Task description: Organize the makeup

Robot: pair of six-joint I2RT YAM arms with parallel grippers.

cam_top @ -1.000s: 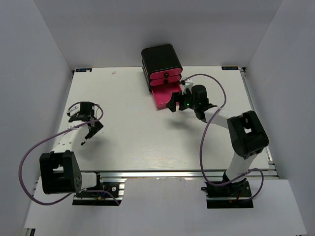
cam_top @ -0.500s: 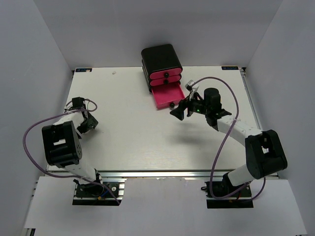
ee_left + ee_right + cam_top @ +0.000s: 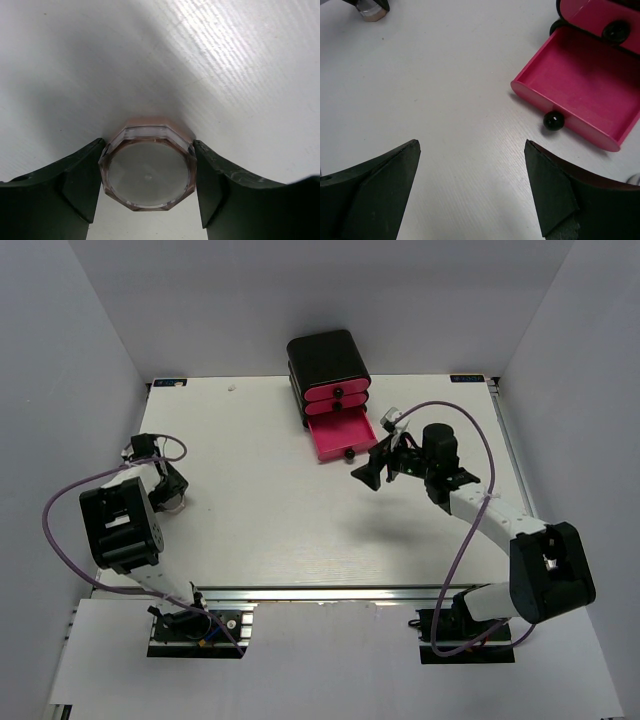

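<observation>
White table [image 3: 260, 530] carries a black box [image 3: 325, 358] at upper middle, its lowest pink drawer [image 3: 580, 95] pulled out and bare. One octagonal compact [image 3: 147, 172] sits at far left, so stowing looks unfinished. At right, the right arm stretches toward the drawer, right gripper [image 3: 471, 145] spread wide and empty. The left arm folds down, left gripper [image 3: 148, 145] apparently pinching the compact's sides on the table.

We count two compacts [image 3: 146, 172], one box [image 3: 328, 358] holding three drawers [image 3: 341, 433], one open and two shut, and three knobs [image 3: 552, 120]. We also count two arms [image 3: 495, 512], two cables [image 3: 60, 510], one table [image 3: 260, 520], and two grippers, left gripper [image 3: 168, 490] and right gripper [image 3: 471, 150].
</observation>
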